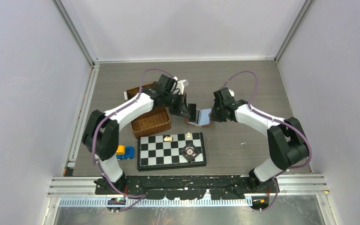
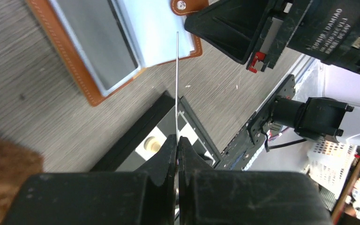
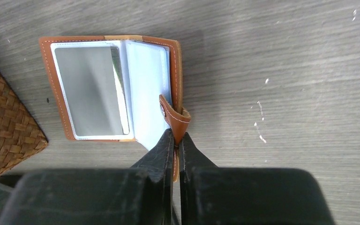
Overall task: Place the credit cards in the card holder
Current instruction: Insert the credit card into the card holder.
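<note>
Grey wood-grain worktop [image 1: 243, 89] carries everything. I see the holder [image 3: 112, 89] lying open, at about 3 o'clock from the basket [image 1: 151, 123] and 1 o'clock from the chessboard [image 1: 171, 150]. My right pincer [image 3: 177, 137] is clamped on its cover edge, just beside the snap tab. My left pincer [image 2: 177, 138] is pressed together on one card [image 2: 176, 79], seen edge-on. The card's far tip is over the holder's pale inside; I cannot tell whether it touches.
</note>
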Tool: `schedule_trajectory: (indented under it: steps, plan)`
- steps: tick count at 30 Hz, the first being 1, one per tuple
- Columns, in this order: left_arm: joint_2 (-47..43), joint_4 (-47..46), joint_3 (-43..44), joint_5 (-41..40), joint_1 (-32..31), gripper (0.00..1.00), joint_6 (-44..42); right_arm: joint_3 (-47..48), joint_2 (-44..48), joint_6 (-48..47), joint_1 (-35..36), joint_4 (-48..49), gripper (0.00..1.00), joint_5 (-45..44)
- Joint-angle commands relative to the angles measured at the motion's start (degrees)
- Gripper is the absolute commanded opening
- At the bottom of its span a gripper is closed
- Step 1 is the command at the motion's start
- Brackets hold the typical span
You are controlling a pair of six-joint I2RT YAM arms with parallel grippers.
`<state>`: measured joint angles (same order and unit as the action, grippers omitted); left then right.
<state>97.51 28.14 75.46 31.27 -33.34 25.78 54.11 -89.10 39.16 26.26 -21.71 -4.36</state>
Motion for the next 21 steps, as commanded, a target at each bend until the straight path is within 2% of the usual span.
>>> schedule_trajectory:
  steps: [1, 8, 21]
  plan:
    - [7.01, -7.38, 5.72, 3.95, -1.31, 0.00, 5.40, -0.25, -0.33, -3.19, -2.51, 4.53, 0.02, 0.43]
    - [17.81, -8.19, 12.04, 6.90, -1.33, 0.00, 6.89, -1.31, -1.77, -5.05, -4.35, 6.97, 0.00, 5.37]
    - [27.63, -2.67, 19.69, 7.96, 1.95, 0.00, 3.75, -0.85, -6.83, -9.93, -7.84, 7.73, 0.00, 8.60]
